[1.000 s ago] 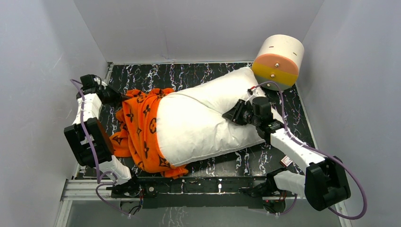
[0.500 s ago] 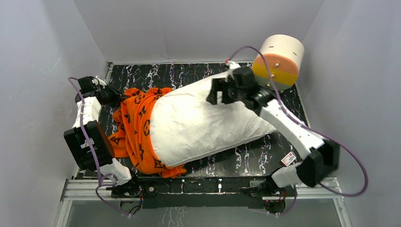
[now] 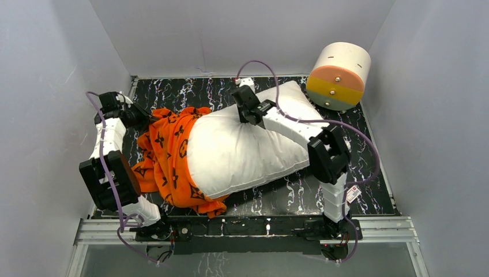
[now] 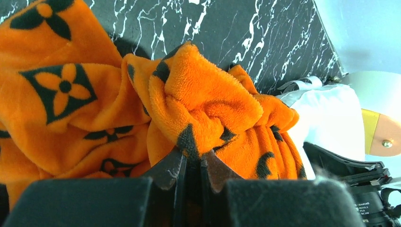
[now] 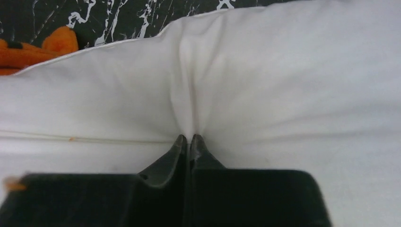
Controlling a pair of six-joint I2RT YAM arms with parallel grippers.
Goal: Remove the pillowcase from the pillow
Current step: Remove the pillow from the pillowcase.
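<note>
The white pillow (image 3: 248, 150) lies across the black marbled table, its left end still inside the bunched orange pillowcase (image 3: 170, 156). At the far left my left gripper (image 3: 141, 118) is shut on a fold of the pillowcase (image 4: 203, 104); in the left wrist view the fabric bulges out between the left gripper's (image 4: 193, 158) jaws. My right gripper (image 3: 245, 112) sits on the pillow's far upper edge. In the right wrist view the right gripper (image 5: 190, 138) pinches a raised crease of the pillow (image 5: 283, 71), jaws nearly together. A bit of pillowcase (image 5: 28, 52) shows beyond.
A white-and-orange round drum (image 3: 339, 75) stands at the back right, close to the pillow's right corner. White walls enclose the table (image 3: 173, 92) on three sides. A metal rail (image 3: 248, 226) with the arm bases runs along the near edge.
My right arm swung from the pillow's right end over to its far upper edge, and its jaws opened and then closed on a crease there. The left gripper kept its hold.
</note>
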